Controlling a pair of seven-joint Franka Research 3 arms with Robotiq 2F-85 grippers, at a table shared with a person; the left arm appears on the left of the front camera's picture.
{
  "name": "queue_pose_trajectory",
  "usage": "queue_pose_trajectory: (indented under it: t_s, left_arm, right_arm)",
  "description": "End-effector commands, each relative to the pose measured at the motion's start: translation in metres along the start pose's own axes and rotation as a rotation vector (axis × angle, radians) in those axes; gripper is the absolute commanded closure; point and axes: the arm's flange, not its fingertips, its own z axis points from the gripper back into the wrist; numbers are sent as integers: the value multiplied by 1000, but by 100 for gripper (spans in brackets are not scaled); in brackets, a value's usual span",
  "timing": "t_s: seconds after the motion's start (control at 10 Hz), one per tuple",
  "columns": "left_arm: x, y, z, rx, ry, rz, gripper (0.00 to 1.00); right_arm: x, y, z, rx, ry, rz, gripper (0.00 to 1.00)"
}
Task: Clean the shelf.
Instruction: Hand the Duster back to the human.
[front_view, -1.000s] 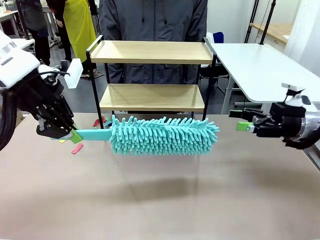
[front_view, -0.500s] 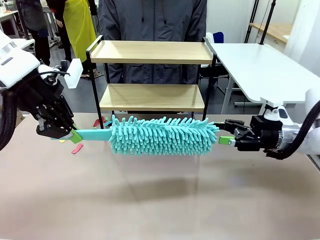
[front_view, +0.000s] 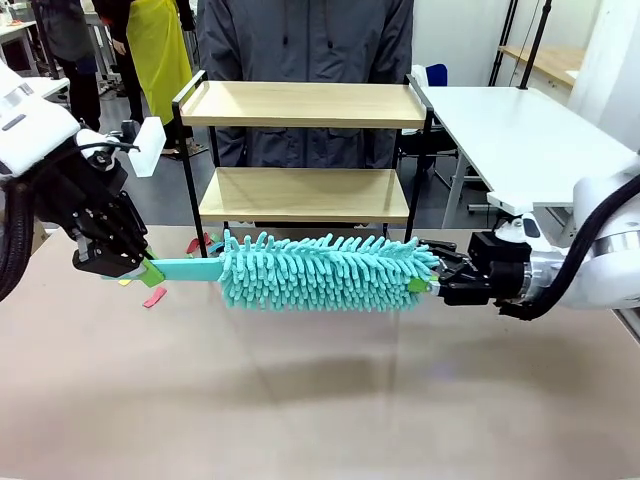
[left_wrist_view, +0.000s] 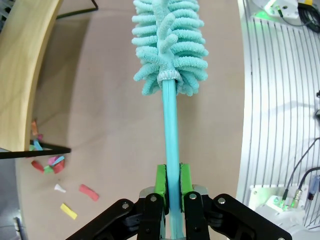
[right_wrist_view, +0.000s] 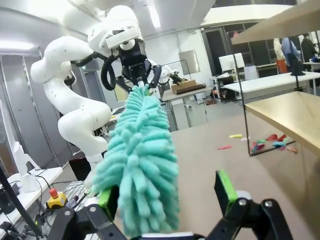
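Note:
The shelf (front_view: 304, 194), two light wooden boards in a black frame, stands at the table's far edge. A teal fluffy duster (front_view: 325, 270) hangs level in front of it, well above the table. My left gripper (front_view: 143, 270) is shut on its teal handle; in the left wrist view the green pads (left_wrist_view: 160, 184) clamp the handle (left_wrist_view: 170, 130), with the duster head (left_wrist_view: 170, 45) beyond. My right gripper (front_view: 426, 268) is open, its fingers on either side of the duster's free tip. In the right wrist view the duster (right_wrist_view: 140, 160) lies between the wide-apart pads (right_wrist_view: 225, 190).
Coloured paper scraps (front_view: 155, 297) lie on the brown table by the shelf's left legs, and show as scraps (left_wrist_view: 50, 165) under the shelf edge (left_wrist_view: 22, 70). A person (front_view: 305, 40) stands behind the shelf. A white table (front_view: 520, 130) stands at the right.
My right gripper has moved left across the table to the duster's free tip and now straddles it. The left gripper and the duster have stayed put.

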Motion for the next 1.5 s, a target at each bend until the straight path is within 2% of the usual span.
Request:
queue_pose_trajectory:
  t_s: [0.0,0.4,0.5,0.6,0.7,0.8,0.9,1.1,1.4]
  left_arm:
    - [1,-1,2,-1,-3,15,87]
    - [1,-1,2,-1,-3,15,87]
    - [1,-1,2,-1,-3,15,87]
    - [1,-1,2,-1,-3,15,87]
    - [1,-1,2,-1,-3,15,87]
    - [1,-1,2,-1,-3,15,87]
    - [1,-1,2,-1,-3,15,87]
    - [1,-1,2,-1,-3,15,87]
    - [1,-1,2,-1,-3,15,87]
  right_arm:
    - [-5,35,-25,20,-36,27,0]
    - [-7,37,-42,58,-31,26,0]
    - [-6,37,-40,60,-11,6,60]
    - [-6,37,-39,64,-5,3,60]
    - [-5,37,-37,66,-8,3,100]
    - [-5,36,-37,68,-4,5,65]
    - [-5,36,-36,67,1,4,100]
    - [-5,35,-33,79,14,7,97]
    - [-5,34,-31,88,21,-9,100]
